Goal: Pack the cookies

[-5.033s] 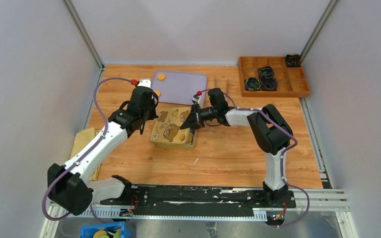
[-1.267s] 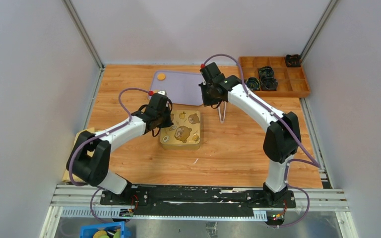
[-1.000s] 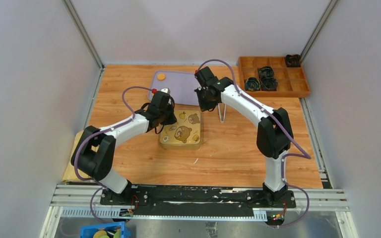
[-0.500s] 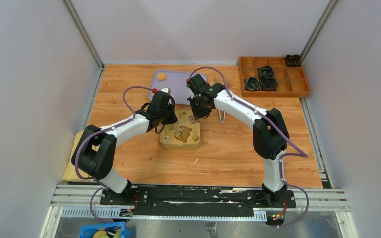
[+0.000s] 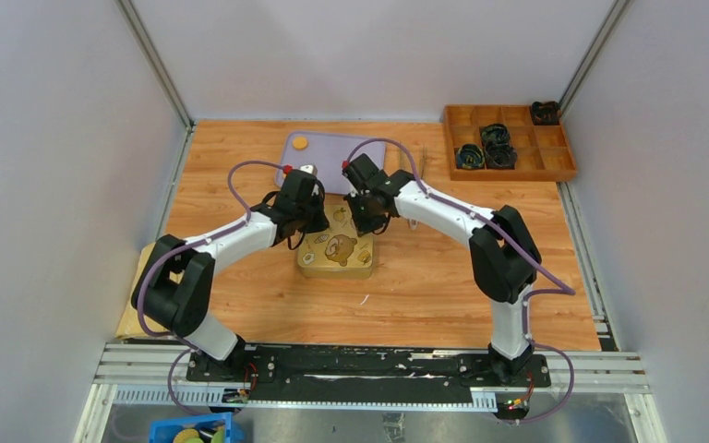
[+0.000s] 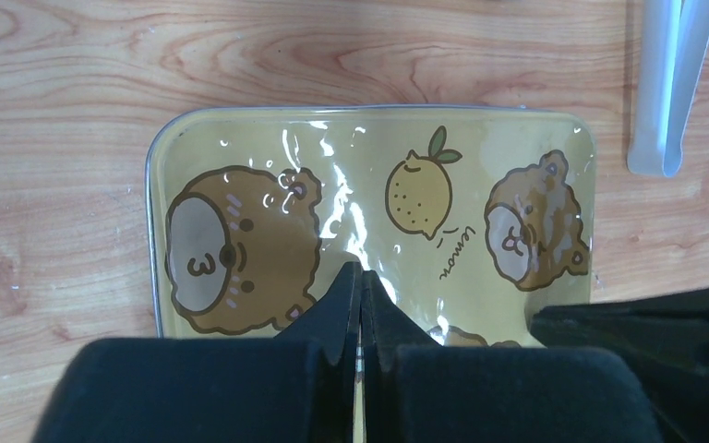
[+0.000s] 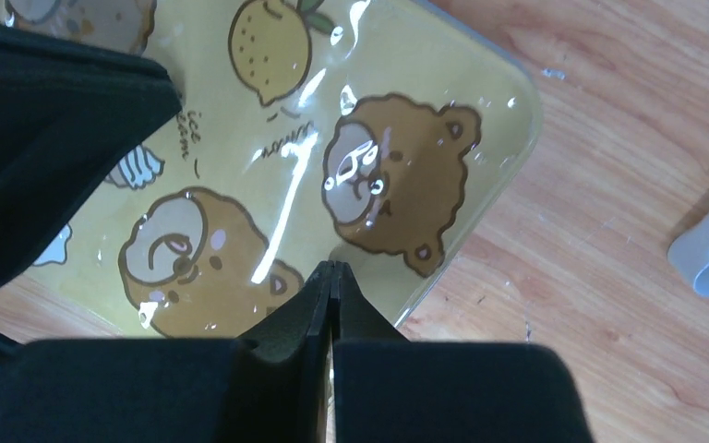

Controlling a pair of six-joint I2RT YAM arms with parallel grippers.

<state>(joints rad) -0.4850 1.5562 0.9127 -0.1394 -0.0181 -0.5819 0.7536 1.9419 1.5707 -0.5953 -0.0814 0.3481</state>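
From above, we saw two cookies [image 5: 300, 142] on the purple board [image 5: 329, 153]. The left gripper [image 5: 309, 218] and right gripper [image 5: 366, 220] hung over the closed tin [image 5: 337, 253]. The left wrist showed jaws pressed together, empty. The right wrist showed the same, perhaps touching the lid.

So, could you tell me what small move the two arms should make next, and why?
Probably press both tips gently down on the tin lid to seat it. The left gripper and right gripper are both shut, tips poised over the closed lid. I cannot tell whether they touch it. Two cookies lie unpacked on the purple mat.
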